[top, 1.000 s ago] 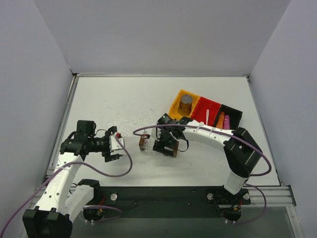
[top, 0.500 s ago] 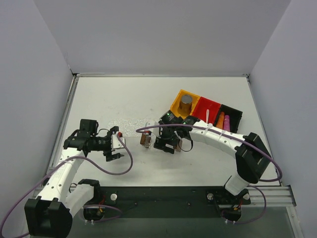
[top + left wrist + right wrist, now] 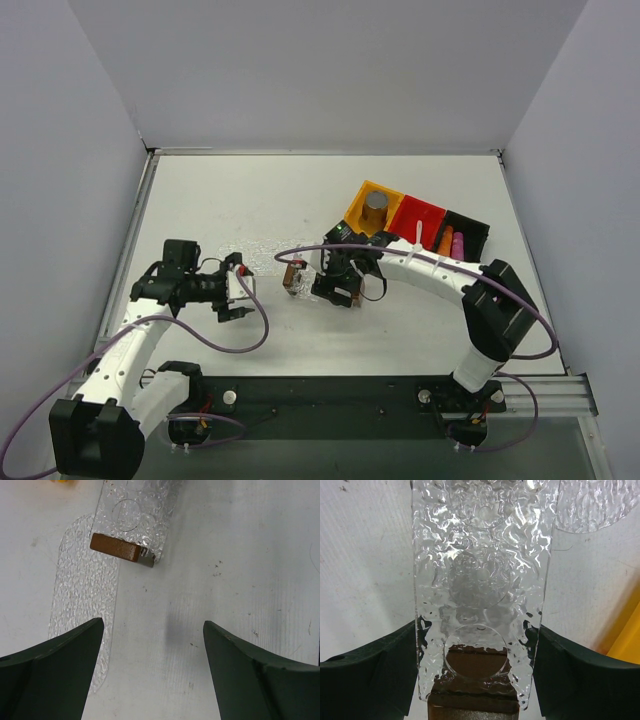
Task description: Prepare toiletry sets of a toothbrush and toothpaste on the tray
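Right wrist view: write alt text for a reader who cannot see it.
A narrow clear textured plastic tray with round cut-outs runs up the middle, the right gripper apparently closed on its long sides. Its brown wooden end block sits at the bottom edge, over a white table, with an orange bin corner at right.

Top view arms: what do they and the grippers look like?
The left arm and right arm have white shells and black joints, each trailed by a looping purple cable. The left gripper and right gripper are black; up close their fingers are dark green, smooth, tapering wedges.
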Tool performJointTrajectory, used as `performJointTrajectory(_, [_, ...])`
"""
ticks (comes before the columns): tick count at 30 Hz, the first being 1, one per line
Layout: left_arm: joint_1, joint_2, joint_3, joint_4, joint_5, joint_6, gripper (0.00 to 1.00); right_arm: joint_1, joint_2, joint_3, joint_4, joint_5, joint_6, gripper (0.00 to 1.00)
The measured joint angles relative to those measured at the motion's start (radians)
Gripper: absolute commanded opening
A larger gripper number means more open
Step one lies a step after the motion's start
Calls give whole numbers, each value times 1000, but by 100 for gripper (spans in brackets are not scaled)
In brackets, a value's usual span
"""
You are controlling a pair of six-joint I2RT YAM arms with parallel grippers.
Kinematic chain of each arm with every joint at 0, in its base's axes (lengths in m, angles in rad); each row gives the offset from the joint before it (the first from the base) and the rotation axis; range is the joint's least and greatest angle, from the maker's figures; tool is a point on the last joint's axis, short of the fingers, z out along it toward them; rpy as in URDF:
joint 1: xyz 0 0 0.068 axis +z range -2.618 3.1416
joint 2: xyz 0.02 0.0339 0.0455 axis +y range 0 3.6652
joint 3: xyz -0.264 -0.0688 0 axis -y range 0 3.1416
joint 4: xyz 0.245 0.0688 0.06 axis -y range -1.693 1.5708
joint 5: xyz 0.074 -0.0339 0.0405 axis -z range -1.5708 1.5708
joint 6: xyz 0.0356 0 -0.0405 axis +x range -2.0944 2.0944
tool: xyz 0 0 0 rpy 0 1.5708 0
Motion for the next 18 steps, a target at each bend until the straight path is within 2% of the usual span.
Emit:
performJointTrajectory(1, [-2, 1, 0, 6, 3, -3, 91, -5, 5, 0, 7, -2, 0, 46])
performJointTrajectory(4, [-3, 3, -2, 31, 11, -23, 91, -21, 22, 4, 19, -19, 2, 33])
performJointTrajectory(7, [-3, 3, -15, 57, 16, -40, 90, -32, 31, 18, 27, -34, 3, 24])
performJointTrajectory(13, [0, -39, -86, 109, 19, -89, 90, -47, 40, 49, 39, -79, -5, 12])
performJointTrajectory(18, [12, -86, -111, 140, 29, -118, 90, -63, 40, 56, 39, -132, -15, 8])
